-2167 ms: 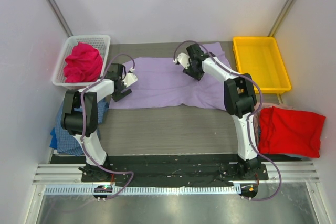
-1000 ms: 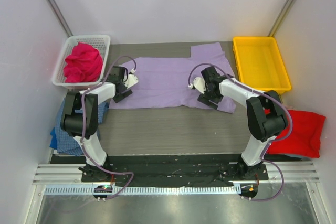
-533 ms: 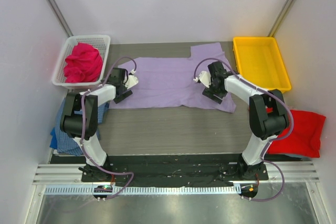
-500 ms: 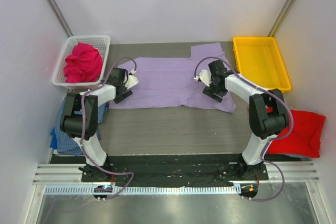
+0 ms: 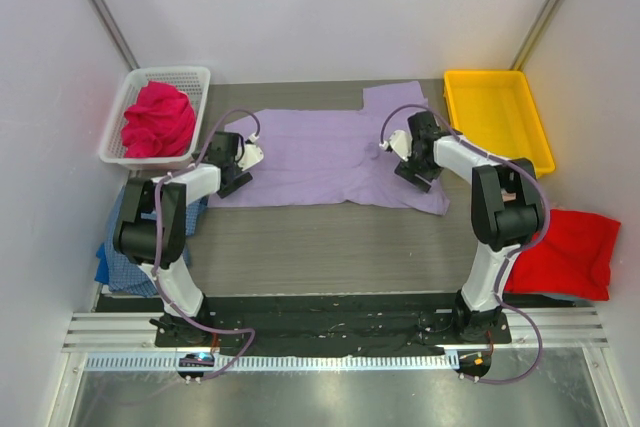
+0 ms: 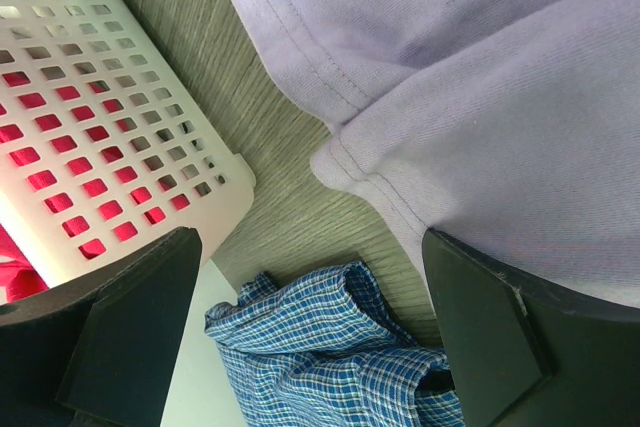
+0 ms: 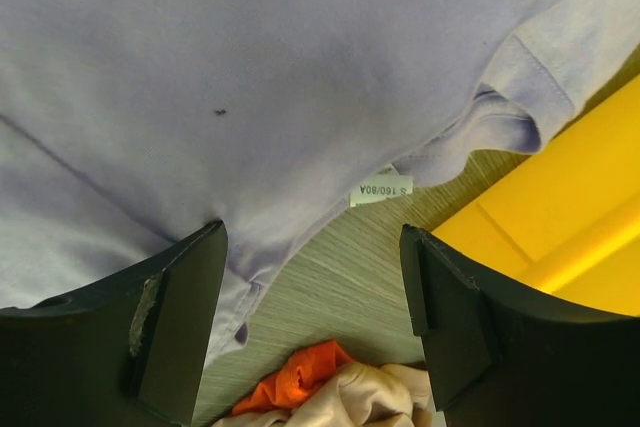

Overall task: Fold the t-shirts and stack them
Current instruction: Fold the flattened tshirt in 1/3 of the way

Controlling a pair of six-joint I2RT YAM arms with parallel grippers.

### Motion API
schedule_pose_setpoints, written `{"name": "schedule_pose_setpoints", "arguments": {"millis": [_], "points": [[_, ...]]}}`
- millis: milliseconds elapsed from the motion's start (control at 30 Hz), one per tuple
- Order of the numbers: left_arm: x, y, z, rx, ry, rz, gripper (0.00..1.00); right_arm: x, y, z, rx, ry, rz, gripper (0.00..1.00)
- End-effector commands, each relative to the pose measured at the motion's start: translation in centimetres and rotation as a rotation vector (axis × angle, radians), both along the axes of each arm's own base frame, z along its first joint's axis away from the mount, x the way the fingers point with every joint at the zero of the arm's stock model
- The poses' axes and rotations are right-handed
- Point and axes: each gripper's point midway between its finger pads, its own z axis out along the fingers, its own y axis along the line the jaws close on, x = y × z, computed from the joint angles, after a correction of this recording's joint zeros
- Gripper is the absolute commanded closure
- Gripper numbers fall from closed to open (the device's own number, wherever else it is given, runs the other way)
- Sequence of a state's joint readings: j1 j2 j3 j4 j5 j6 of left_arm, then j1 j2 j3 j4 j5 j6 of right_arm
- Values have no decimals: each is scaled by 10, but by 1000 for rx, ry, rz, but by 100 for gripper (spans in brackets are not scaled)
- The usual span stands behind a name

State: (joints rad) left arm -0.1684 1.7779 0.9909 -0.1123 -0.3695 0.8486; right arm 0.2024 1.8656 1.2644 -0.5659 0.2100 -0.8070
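- The left gripper (image 6: 310,242) has its jaws spread wide with nothing between them. It sits low over the near left corner of the lavender t-shirt (image 5: 320,157).
- The right gripper (image 7: 312,237) is likewise spread wide and holds nothing. It sits over the shirt's right end, close to the small size label (image 7: 378,189).
- The lavender shirt lies spread across the middle of the table (image 5: 320,237), mostly flat with a few edges turned over. Its near long side is already folded in over the body.
- The red t-shirt (image 5: 560,252) lies folded flat at the right edge, the blue checked t-shirt (image 6: 330,347) is crumpled at the left edge, and the magenta t-shirt (image 5: 157,119) is heaped in the white mesh basket (image 5: 195,77).
- The yellow tray (image 5: 495,117) holds nothing, and a stack stands at the right edge with the red shirt on top.
- By my judgement the task is under way: the red shirt is folded and stacked, the lavender one is being folded, and the blue and magenta ones are left to fold and stack.
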Motion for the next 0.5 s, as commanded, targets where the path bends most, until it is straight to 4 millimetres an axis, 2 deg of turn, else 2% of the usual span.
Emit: {"name": "schedule_pose_setpoints", "arguments": {"millis": [0, 233, 467], "points": [[-33, 3, -33, -10, 132, 4, 0, 18, -2, 3, 17, -44, 0, 23], [-35, 10, -39, 45, 144, -13, 0, 22, -12, -2, 3, -43, -1, 23], [-24, 15, -44, 99, 140, -25, 0, 24, -28, 2, -35, -47, -13, 23]]}}
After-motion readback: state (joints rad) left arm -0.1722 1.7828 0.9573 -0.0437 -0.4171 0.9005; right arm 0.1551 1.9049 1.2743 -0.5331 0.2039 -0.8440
